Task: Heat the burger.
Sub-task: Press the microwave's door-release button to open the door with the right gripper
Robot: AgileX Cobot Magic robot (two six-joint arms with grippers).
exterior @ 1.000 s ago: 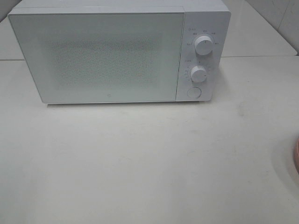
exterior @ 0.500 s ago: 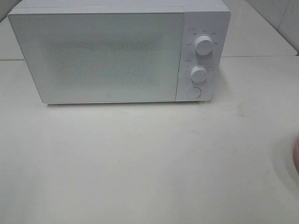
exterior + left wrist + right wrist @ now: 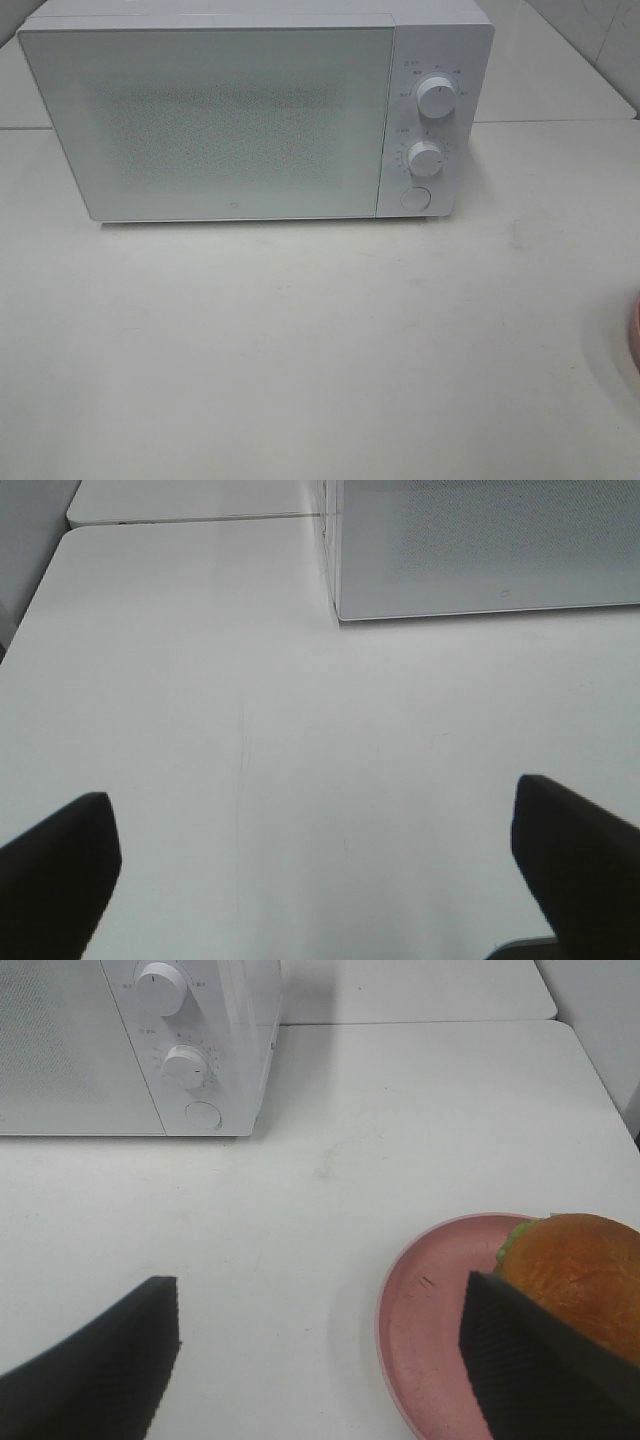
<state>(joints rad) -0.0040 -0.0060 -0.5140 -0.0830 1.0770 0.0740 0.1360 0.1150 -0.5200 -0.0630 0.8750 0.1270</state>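
While the burger (image 3: 585,1265) rests on its plate (image 3: 425,1332), my left gripper (image 3: 318,875) and right gripper (image 3: 320,1360) both gape empty.

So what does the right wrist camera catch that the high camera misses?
Only the right wrist view: the burger, sitting on the pink plate, and the right arm's dark jaws, standing wide apart and holding nothing. Only the high view: the microwave's whole door, shut. Both: the microwave's two knobs and round button, the white table, and a sliver of the plate at the high view's right edge.
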